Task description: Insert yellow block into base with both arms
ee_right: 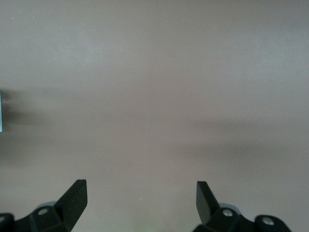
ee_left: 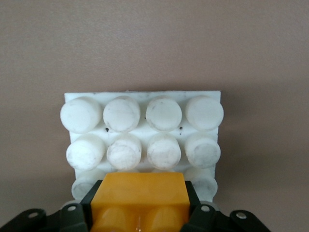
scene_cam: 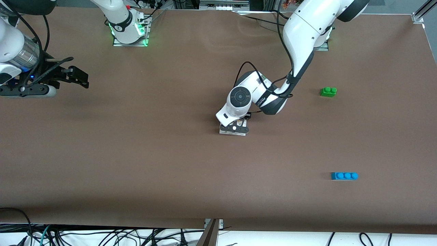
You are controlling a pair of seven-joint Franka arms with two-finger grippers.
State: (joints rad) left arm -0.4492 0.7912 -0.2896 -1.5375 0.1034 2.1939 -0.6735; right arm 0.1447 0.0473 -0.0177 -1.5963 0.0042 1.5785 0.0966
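The yellow block (ee_left: pixel 139 186) is clamped between the black fingers (ee_left: pixel 90 203) of my left gripper (ee_left: pixel 140 208), which is shut on it. It sits over the edge rows of studs of the white base (ee_left: pixel 145 128); I cannot tell whether it is pressed down. In the front view the left gripper (scene_cam: pixel 234 128) is low over the base (scene_cam: pixel 228 133) in the middle of the table, and the hand hides the block. My right gripper (scene_cam: pixel 78 77) waits open above the table at the right arm's end, and in its wrist view the right gripper (ee_right: pixel 141 195) has only bare table under it.
A green two-stud brick (scene_cam: pixel 328 91) lies toward the left arm's end of the table. A blue three-stud brick (scene_cam: pixel 344 175) lies at the same end, nearer the front camera. The brown table top (scene_cam: pixel 136 153) stretches between the two grippers.
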